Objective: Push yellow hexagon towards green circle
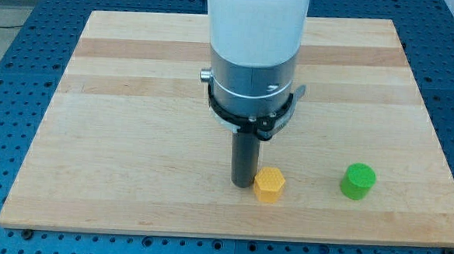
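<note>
A yellow hexagon block (269,184) lies on the wooden board (133,138) near the view's bottom, a little right of centre. A green circle block (359,181) lies to its right, about a hundred pixels away, at nearly the same height in the view. My tip (243,183) is at the lower end of the dark rod, right against the yellow hexagon's left side; it looks to be touching it. The arm's white and silver body hangs above the rod and hides part of the board behind it.
The wooden board lies on a blue perforated table (11,92). The board's bottom edge runs just below both blocks. No other blocks are in view.
</note>
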Tool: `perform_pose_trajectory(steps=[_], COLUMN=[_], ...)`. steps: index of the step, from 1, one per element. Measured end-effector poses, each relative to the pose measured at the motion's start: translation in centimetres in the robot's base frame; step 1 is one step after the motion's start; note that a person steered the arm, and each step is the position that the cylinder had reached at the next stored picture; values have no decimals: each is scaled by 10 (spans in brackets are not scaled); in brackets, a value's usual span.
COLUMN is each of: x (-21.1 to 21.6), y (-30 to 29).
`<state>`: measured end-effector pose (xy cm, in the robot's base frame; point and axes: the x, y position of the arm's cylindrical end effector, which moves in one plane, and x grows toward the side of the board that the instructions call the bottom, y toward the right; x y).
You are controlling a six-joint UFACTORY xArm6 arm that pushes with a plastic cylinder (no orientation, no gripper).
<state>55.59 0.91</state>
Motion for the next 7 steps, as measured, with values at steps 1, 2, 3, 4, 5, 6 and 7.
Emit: perform_pose_trajectory(steps=[1,2,3,4,5,6,7], x=[6,16,25,25,20,10,6], y=[-3,-4,-2,6,15,28,43])
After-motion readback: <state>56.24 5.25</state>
